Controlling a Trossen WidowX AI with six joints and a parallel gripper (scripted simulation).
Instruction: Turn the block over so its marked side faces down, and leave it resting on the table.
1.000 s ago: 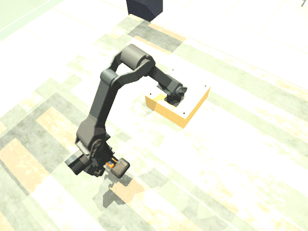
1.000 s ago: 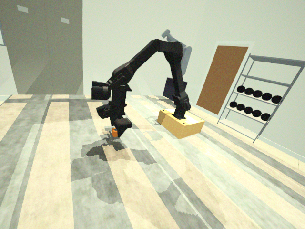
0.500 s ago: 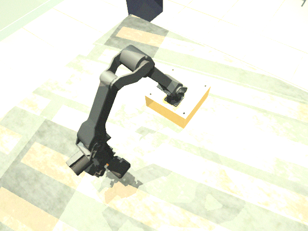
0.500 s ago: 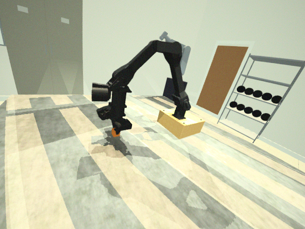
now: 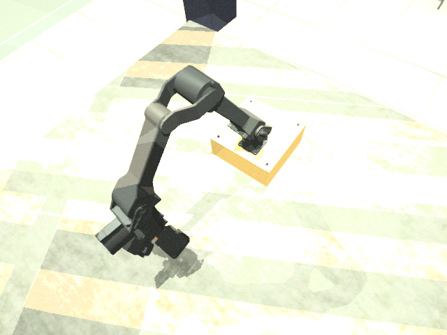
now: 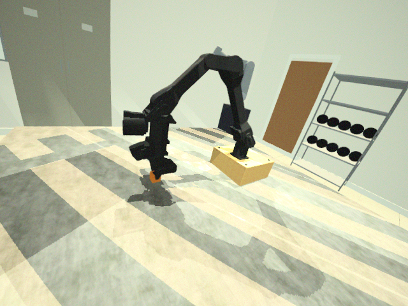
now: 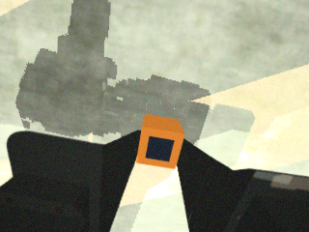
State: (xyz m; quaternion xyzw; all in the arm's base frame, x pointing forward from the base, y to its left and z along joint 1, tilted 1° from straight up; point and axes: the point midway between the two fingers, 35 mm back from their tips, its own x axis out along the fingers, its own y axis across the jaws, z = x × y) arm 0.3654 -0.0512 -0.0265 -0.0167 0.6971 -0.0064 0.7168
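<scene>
Jaws clenched on the orange block (image 7: 159, 141), low over the floor (image 6: 230, 237) at the arm's 6 o'clock, dark mark facing the wrist; lift slightly before rolling it over.

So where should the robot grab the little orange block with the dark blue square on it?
By its two plain orange sides, coming straight down from above, as the gripper does now: it is shut on the block with one finger on each side. The sides are flat and parallel, so the pads sit square, and the blue marked face stays uncovered for turning it over.
</scene>
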